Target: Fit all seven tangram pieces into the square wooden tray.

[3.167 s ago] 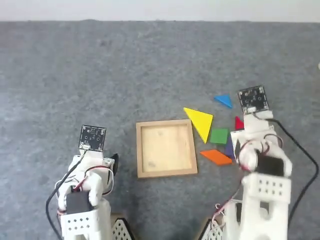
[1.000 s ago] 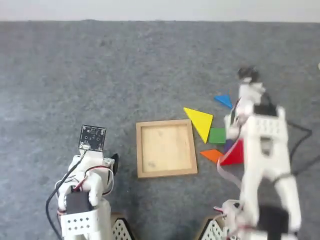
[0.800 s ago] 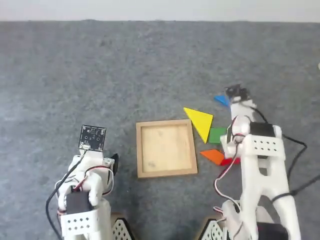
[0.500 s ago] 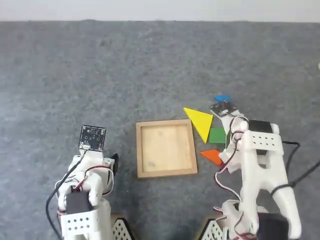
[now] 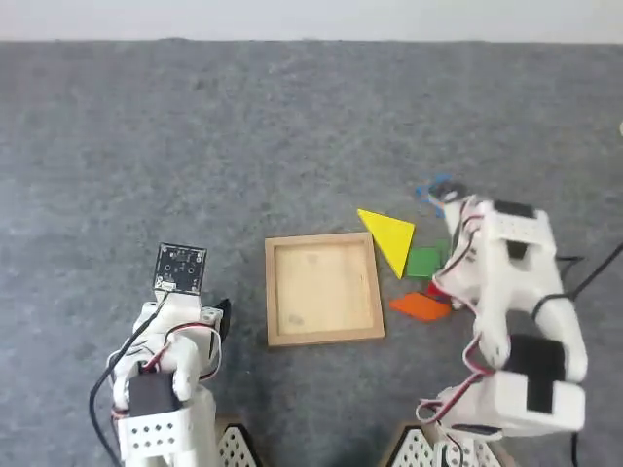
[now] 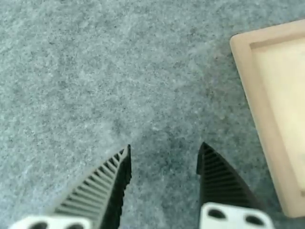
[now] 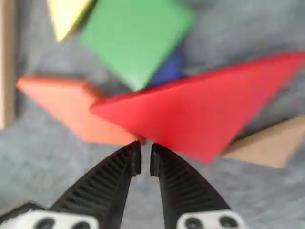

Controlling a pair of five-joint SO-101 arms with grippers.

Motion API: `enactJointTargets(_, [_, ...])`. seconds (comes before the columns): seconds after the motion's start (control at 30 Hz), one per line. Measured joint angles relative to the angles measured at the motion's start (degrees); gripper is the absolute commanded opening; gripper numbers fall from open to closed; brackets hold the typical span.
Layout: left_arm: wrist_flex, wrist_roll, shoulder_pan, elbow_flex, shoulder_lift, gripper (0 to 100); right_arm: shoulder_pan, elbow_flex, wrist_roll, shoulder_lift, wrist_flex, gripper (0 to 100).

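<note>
tray: square wooden tray (image 5: 324, 289) lay flat on the grey felt surface (image 5: 195, 146) between the two arms, no piece fitted in it yet.
right hand: right hand (image 7: 144, 151) was clamped on one edge of the large red triangle (image 7: 205, 112), fingers nearly together with just the thin piece between them. an edge pinch looked like the only workable hold on a flat piece.
red triangle: held tilted and raised off the pile, not lying flat. in the wrist view it overlapped the green square (image 7: 136, 40) and the orange parallelogram (image 7: 71, 109). from above, only a sliver of it (image 5: 435, 289) showed under the arm.
right arm pose: bent forward over the loose pieces to the right of the tray, wrist aimed down at them.
loose pieces: yellow triangle (image 5: 389, 236) sat just beside the tray's far right corner, with the green square next to it and the orange parallelogram near the tray's right side. a dark blue piece (image 7: 169, 69) lay beside the green square, and a tan triangle (image 7: 267, 145) lay beside the red one. the small blue triangle (image 5: 433, 190) lay farther back, partly behind cables (image 5: 438, 185).
left hand: left hand (image 6: 165, 148) had fingers apart and gripped nothing, low over bare surface just beside the tray's left rim.
left arm pose: folded back close to its base, probably parked out of the way while the other arm picked.
step, judged: red triangle lifted for the move to the tray. a big piece first would leave the gaps for the small ones.
</note>
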Motion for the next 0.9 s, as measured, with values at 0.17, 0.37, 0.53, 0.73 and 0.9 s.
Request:
enactJointTargets(0.17, [0.00, 0.00, 0.00, 0.00, 0.00, 22, 3.52, -10.11, -0.09, 5.01, -0.18, 5.2])
enactJointTargets(0.37, [0.00, 0.00, 0.00, 0.00, 0.00, 22, 6.95, -20.31, -0.53, 14.68, -0.18, 4.9])
enactJointTargets(0.53, [0.00, 0.00, 0.00, 0.00, 0.00, 22, 7.91, -25.05, -4.75, 18.73, -0.09, 4.8])
enactJointTargets(0.73, [0.00, 0.00, 0.00, 0.00, 0.00, 22, 6.15, -22.24, -8.62, 11.43, 3.78, 4.8])
enactJointTargets(0.9, [0.00, 0.00, 0.00, 0.00, 0.00, 22, 2.55, -11.43, -8.88, -2.81, 4.48, 5.1])
